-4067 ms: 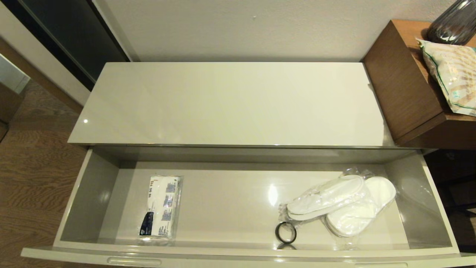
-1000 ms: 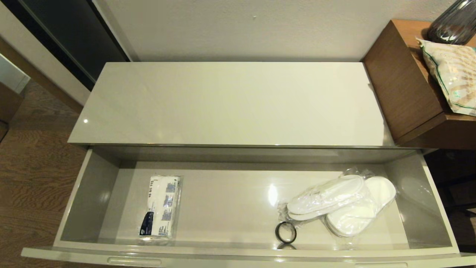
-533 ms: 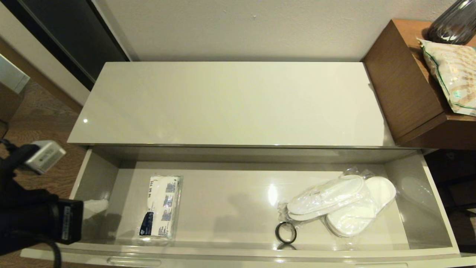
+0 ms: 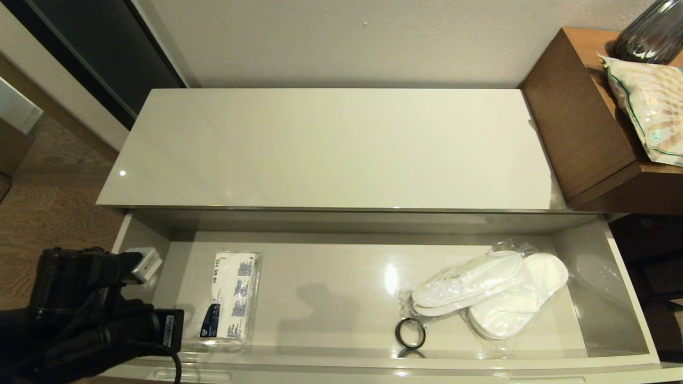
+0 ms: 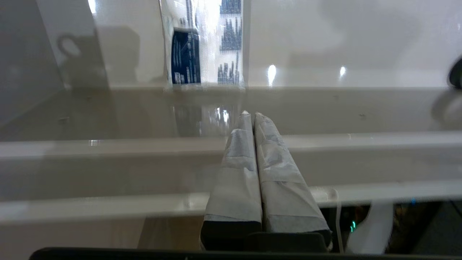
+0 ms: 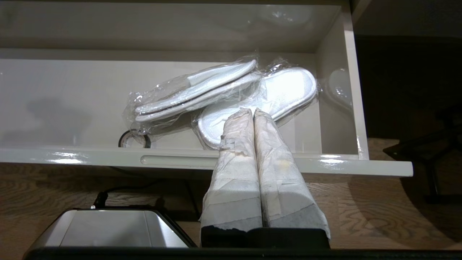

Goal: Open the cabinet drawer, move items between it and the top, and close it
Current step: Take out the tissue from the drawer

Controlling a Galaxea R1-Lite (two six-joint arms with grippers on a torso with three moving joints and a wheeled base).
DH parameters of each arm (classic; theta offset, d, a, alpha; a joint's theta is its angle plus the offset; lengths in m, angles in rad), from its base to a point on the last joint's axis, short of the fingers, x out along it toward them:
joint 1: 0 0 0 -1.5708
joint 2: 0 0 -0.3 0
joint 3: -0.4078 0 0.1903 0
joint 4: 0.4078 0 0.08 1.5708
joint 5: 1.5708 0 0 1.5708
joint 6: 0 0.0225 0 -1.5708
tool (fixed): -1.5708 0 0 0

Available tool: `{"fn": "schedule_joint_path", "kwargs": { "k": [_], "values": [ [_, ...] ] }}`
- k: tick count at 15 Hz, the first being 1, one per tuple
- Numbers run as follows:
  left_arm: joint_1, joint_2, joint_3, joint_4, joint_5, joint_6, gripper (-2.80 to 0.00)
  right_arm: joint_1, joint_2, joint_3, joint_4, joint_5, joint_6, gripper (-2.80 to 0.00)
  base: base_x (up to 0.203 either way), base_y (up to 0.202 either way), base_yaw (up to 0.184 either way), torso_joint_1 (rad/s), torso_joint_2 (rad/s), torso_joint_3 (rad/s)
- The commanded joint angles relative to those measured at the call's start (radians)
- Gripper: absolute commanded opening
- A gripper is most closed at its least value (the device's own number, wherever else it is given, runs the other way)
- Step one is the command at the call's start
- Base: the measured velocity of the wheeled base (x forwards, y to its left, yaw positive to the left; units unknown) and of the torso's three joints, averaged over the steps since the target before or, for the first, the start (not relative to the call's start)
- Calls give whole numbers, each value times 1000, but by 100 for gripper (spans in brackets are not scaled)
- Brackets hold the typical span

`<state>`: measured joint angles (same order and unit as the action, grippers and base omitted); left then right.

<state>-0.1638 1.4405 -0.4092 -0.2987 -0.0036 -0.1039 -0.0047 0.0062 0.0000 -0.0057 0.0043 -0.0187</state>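
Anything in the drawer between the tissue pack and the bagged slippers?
Mostly bare drawer floor between the tissue pack and the slippers, seen in the head view. Only a small black ring lies there, close beside the slipper bag.

Glossy cream-grey on the cabinet drawer (image 4: 597, 325) and the top (image 4: 331, 149). White with dark blue print on the tissue pack (image 4: 230, 300). White slippers (image 4: 488, 293) under clear plastic. Black ring (image 4: 410, 333). Brown wooden side table (image 4: 576, 117); green-trimmed snack bag (image 4: 648, 104).
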Motion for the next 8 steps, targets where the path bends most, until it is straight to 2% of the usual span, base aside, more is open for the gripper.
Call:
{"fn": "schedule_joint_path", "kwargs": {
  "k": [1, 2, 3, 4, 8],
  "values": [
    [1, 43, 17, -30, 9, -6, -280, 0, 1, 0, 0, 0, 0, -280, 0, 0, 0, 0, 0, 0],
    [-1, 44, 29, -30, 29, -9, -148, 0, 1, 0, 0, 0, -1, -280, 0, 0, 0, 0, 0, 0],
    [-6, 47, 39, -31, 75, -9, 0, 0, 1, 0, 0, 0, 0, -280, 0, 0, 0, 0, 0, 0],
    [-13, 64, 27, -37, 106, -18, 0, 0, 1, 0, 0, 0, -1, -280, 0, 0, 0, 0, 0, 0],
    [-28, 87, 14, -72, 110, -39, 0, 0, 1, 0, 0, 0, -1, -280, 0, 0, 0, 0, 0, 0]
  ]
}}
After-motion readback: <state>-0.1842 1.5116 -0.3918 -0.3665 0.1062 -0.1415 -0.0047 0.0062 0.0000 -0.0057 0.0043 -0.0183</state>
